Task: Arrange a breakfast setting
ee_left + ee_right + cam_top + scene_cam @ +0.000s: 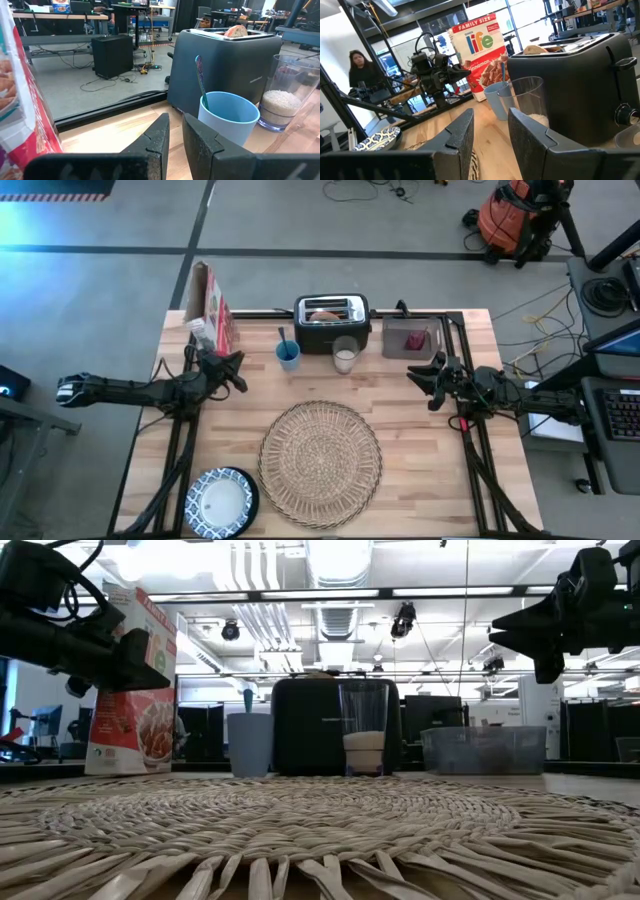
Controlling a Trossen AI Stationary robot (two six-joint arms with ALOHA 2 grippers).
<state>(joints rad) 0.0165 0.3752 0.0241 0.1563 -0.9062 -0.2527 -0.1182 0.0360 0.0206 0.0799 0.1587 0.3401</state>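
The round woven placemat [320, 463] lies at the table's middle near edge. Left of it, a blue-and-white bowl [220, 502] sits in a dark plate [251, 498]. At the far edge a glass [346, 356] with white filling stands before the toaster [332, 322]. A spoon [200, 80] sticks up out of the blue cup [288, 356]. A dark-red item [416, 340] lies in a clear tub. My left gripper [240, 370] hovers at the left, level, its fingers a narrow gap apart. My right gripper [415, 376] hovers at the right, open. Both hold nothing.
A cereal box [212, 308] stands upright at the far left corner, close to my left gripper. The clear tub [410, 340] sits right of the toaster. Bare wood lies between the placemat and the far row of things. A person [360, 70] shows beyond the table.
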